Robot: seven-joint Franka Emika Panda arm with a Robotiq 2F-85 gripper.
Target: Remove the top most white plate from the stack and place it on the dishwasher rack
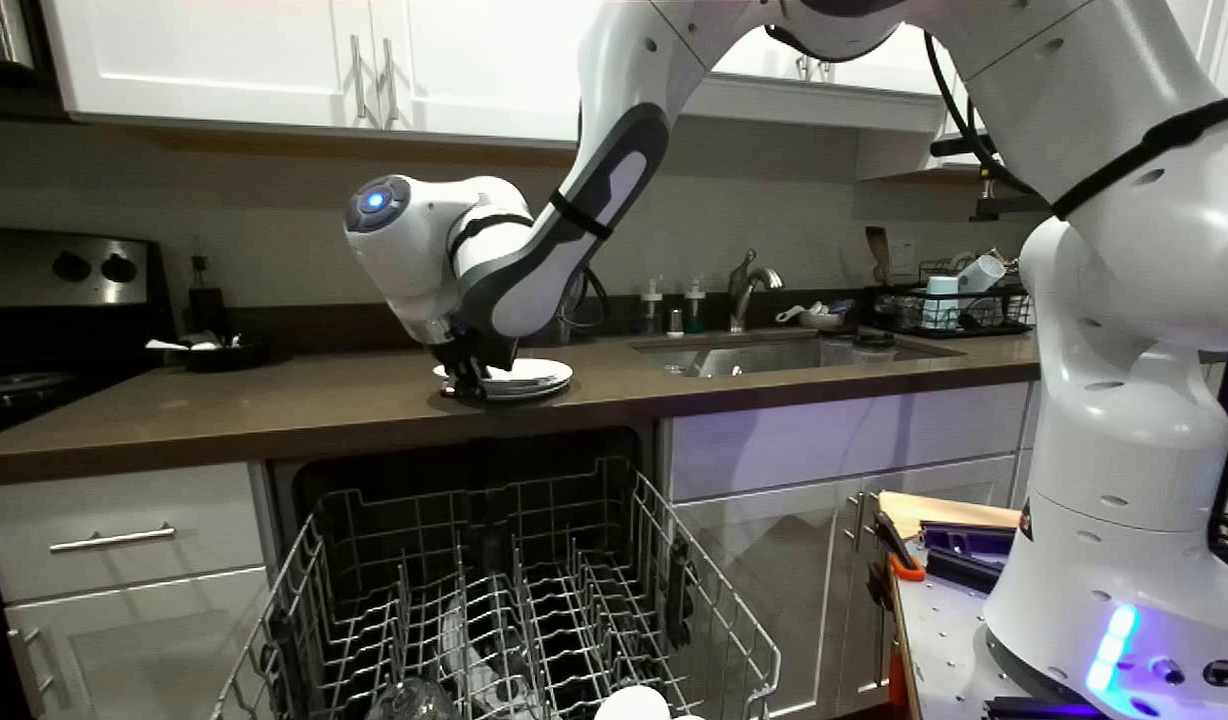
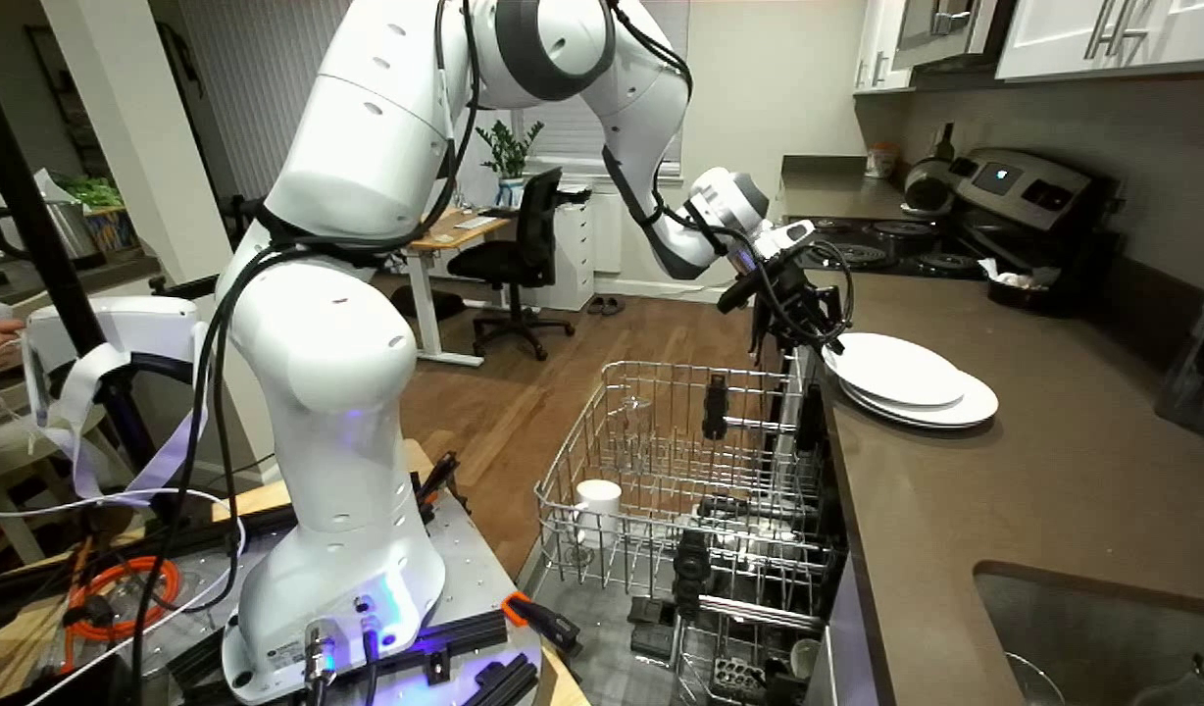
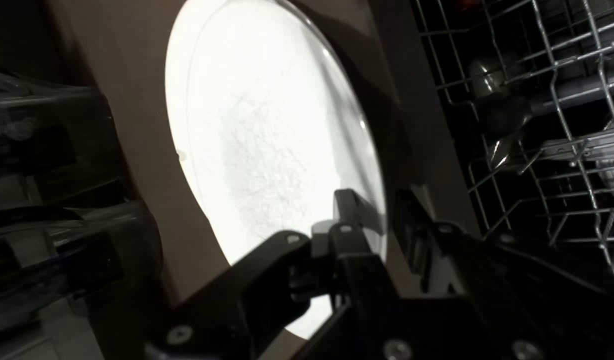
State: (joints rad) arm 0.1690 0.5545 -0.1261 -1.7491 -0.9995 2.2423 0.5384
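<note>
Top most white plate (image 2: 893,369) lies at the top of the stack (image 2: 973,407) on the brown tabletop (image 2: 1063,490), and my hand (image 3: 379,207) is at its edge, near ten o'clock on it in an exterior view. It sits off-centre over the stack and looks tilted, the side by me higher. In the wrist view I meet its rim at four o'clock, one finger (image 3: 346,206) over its white face and the other just outside. They stand a little apart with the rim between them; whether they pinch it, I cannot tell.

At six o'clock from the stack, in an exterior view, the dishwasher rack (image 1: 709,568) stands pulled out below the tabletop's edge, its wire tines upright. A white mug (image 2: 598,510) sits toward the rack's eight o'clock in an exterior view. From the stack, the sink (image 1: 764,354) lies at three o'clock and the faucet (image 1: 744,292) at two in an exterior view; the stove (image 2: 884,245) lies at twelve in an exterior view, well apart from the plate.
</note>
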